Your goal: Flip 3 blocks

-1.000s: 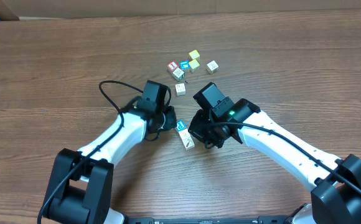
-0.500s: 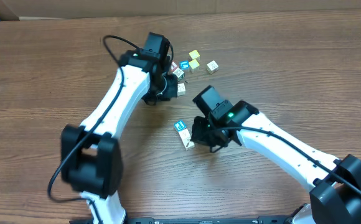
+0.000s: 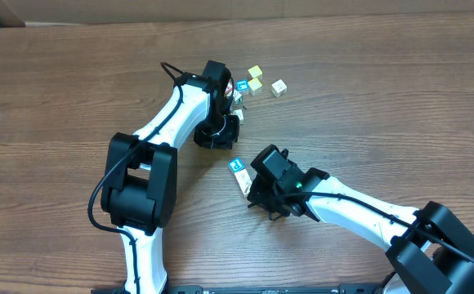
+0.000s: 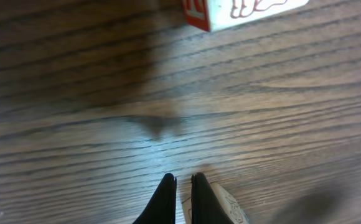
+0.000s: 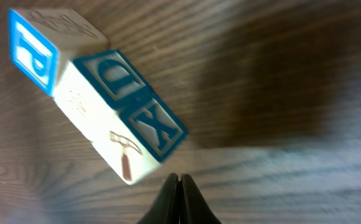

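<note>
Wood-grain table (image 5: pixel 280 155); left fingers (image 4: pixel 166 199), right fingers (image 5: pixel 172 199) closed, empty. Alphabet blocks (image 5: pixel 115 118) ahead of right fingers: likely light, rigid; pinch opposite faces.

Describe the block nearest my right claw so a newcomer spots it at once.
At mid-table, a short row of lettered blocks lies ahead of the shut right claw. Take the end block nearest the claw: blue X, hammer drawing on its pale side; the far end block shows P.
</note>
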Controlling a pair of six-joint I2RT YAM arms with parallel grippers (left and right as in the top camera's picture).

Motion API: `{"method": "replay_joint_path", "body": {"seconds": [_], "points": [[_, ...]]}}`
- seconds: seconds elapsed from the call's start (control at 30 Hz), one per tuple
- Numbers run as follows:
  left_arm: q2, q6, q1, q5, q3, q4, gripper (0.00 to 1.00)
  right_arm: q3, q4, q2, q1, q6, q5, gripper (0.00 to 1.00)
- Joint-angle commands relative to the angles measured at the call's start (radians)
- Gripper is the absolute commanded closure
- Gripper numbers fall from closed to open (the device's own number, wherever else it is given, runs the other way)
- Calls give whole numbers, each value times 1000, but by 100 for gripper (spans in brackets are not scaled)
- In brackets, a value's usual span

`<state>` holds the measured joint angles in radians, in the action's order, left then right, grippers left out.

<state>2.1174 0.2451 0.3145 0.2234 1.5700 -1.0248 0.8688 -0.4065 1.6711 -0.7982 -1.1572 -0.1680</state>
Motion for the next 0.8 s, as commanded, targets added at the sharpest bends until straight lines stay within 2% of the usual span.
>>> {"method": "replay_joint_path", "body": {"seconds": [0.0,0.1,0.77], "points": [[15,-59,8,77,2,-4,96,-28,47,-7,2,-54,34,96],[15,-60,8,76,1,-10,96,-45,56,-3,2,-105,67,96],[15,-70,14,82,-45,-11,96,-47,107,26,2,-104,62,96]]}}
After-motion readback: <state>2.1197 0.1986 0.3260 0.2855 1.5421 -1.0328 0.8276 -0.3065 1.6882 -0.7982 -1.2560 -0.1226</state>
